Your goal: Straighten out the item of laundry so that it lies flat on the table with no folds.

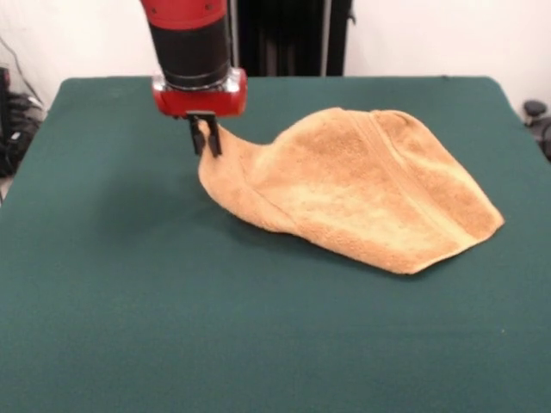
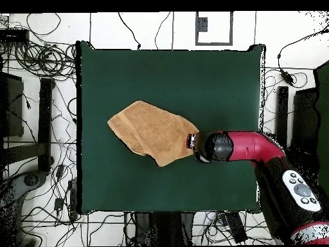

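The orange-tan towel (image 1: 362, 185) lies on the dark green table (image 1: 129, 301), right of centre in the front view, with its left corner lifted off the cloth. My gripper (image 1: 206, 138) hangs from the red and black arm and is shut on that lifted corner, a little above the table. The towel slopes down from the gripper to the right and still has a fold along its near edge. In the overhead view the towel (image 2: 151, 132) lies at the table's middle and the gripper (image 2: 191, 141) is at its right corner, under the arm's wrist.
The arm (image 2: 257, 151) reaches in from the lower right in the overhead view. Cables and stands lie on the floor round the table (image 2: 212, 77). The pedestal (image 1: 293, 34) stands behind the far edge.
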`<state>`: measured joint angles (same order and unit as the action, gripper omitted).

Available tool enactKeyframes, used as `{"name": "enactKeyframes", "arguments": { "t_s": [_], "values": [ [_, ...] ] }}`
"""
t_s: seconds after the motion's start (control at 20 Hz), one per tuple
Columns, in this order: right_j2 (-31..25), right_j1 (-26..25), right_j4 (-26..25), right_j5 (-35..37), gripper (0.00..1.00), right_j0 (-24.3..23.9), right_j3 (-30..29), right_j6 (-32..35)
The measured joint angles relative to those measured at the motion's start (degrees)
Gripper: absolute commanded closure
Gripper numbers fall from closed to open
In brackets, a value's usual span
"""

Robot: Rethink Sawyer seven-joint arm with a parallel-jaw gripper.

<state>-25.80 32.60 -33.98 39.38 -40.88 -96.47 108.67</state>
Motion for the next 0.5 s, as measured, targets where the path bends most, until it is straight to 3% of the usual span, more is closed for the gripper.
{"name": "enactKeyframes", "arguments": {
  "t_s": [0.5],
  "values": [
    [-2.0, 3.1, 3.1, 8.7, 1.0, -2.1, -0.1, 0.0]
  ]
}}
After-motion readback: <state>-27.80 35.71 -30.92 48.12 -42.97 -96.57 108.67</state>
